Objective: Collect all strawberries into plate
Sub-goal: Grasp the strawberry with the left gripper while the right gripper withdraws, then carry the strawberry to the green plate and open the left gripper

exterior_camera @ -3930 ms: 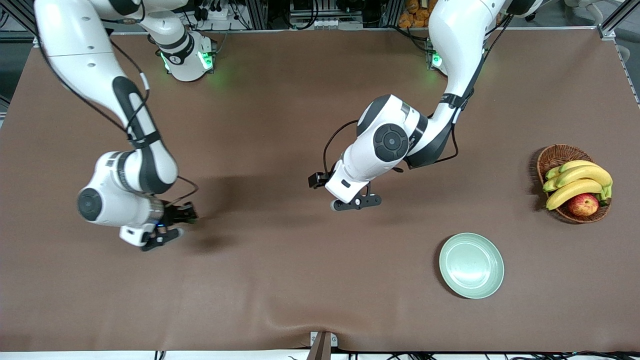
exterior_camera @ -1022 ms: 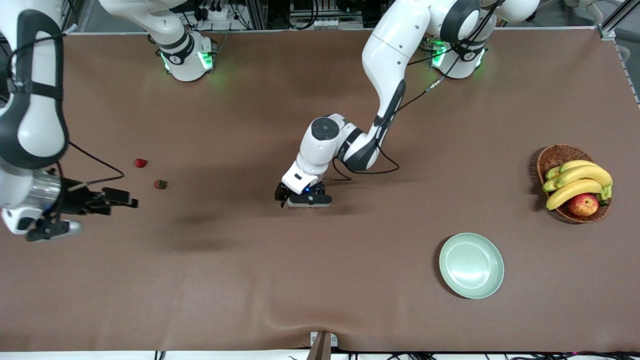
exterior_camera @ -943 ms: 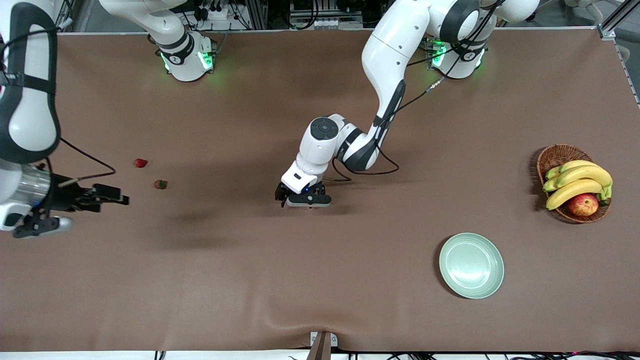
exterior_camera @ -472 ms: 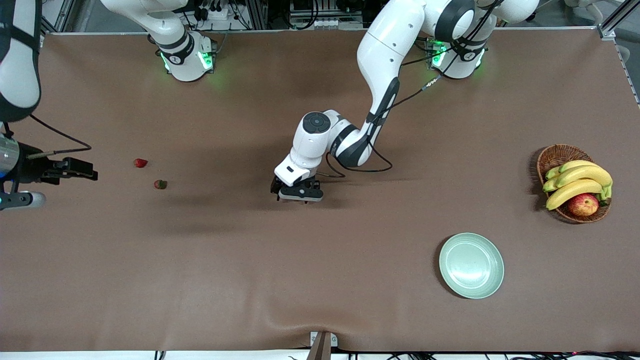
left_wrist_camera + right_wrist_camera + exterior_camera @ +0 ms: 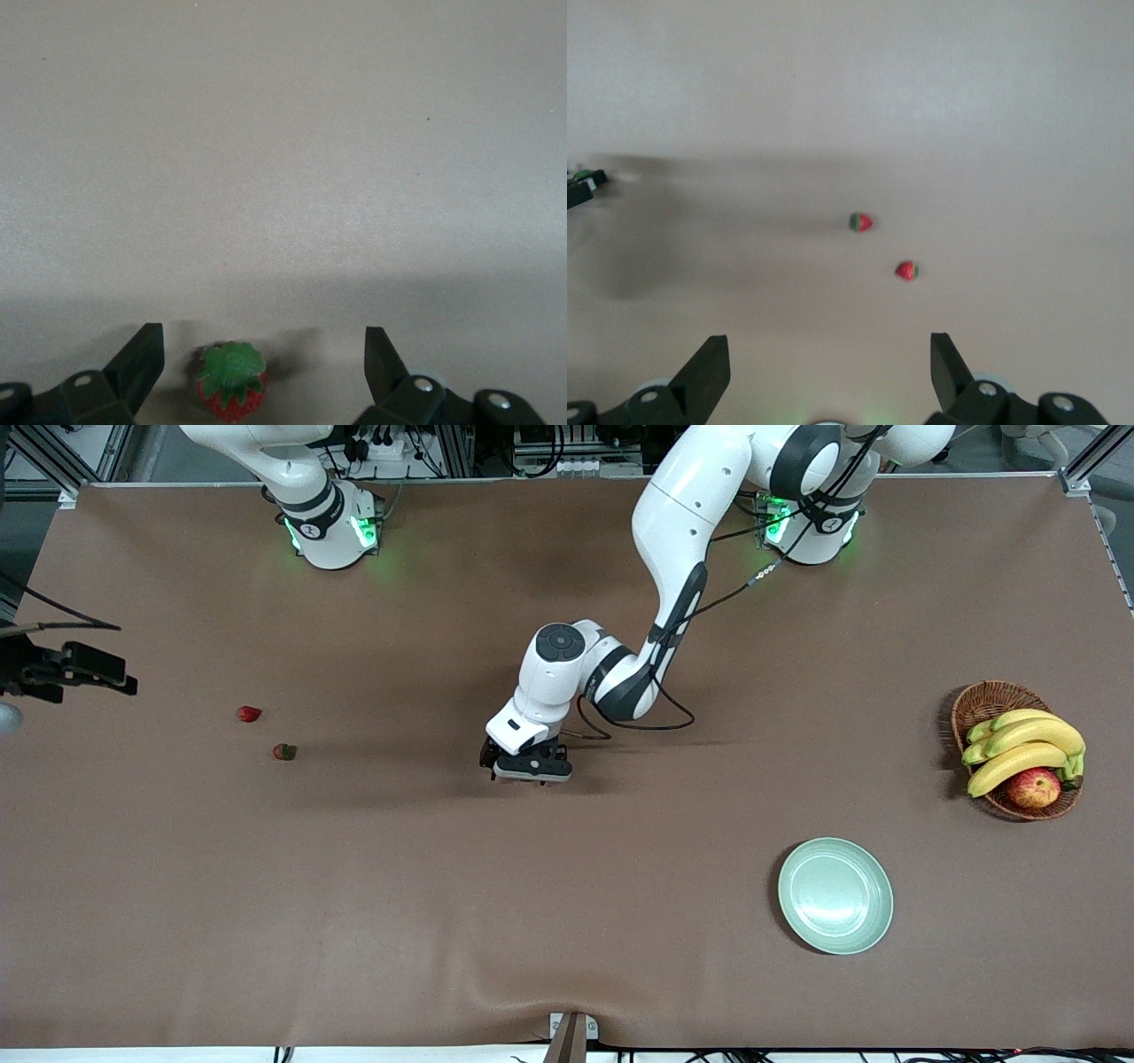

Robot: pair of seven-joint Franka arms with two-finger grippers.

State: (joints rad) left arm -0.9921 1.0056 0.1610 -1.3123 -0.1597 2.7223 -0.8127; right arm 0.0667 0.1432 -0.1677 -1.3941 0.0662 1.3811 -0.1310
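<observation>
— Brown cloth covers the table (image 5: 354,921); what's on it?
— Two strawberries (image 5: 249,713) (image 5: 283,752) lie apart toward the right arm's end. A third strawberry (image 5: 231,380) sits between the spread fingers (image 5: 137,359) of the left gripper (image 5: 523,766), low over the middle of the table, nothing gripped.
— And the plate?
— Pale green plate (image 5: 835,895) lies bare, nearer the camera, toward the left arm's end. A wicker basket (image 5: 983,700) with bananas (image 5: 1023,748) and an apple (image 5: 1033,787) is farther out.
— The right gripper?
— The right gripper (image 5: 824,376) hangs wide open and empty, high at its end of the table, looking down on both berries.
</observation>
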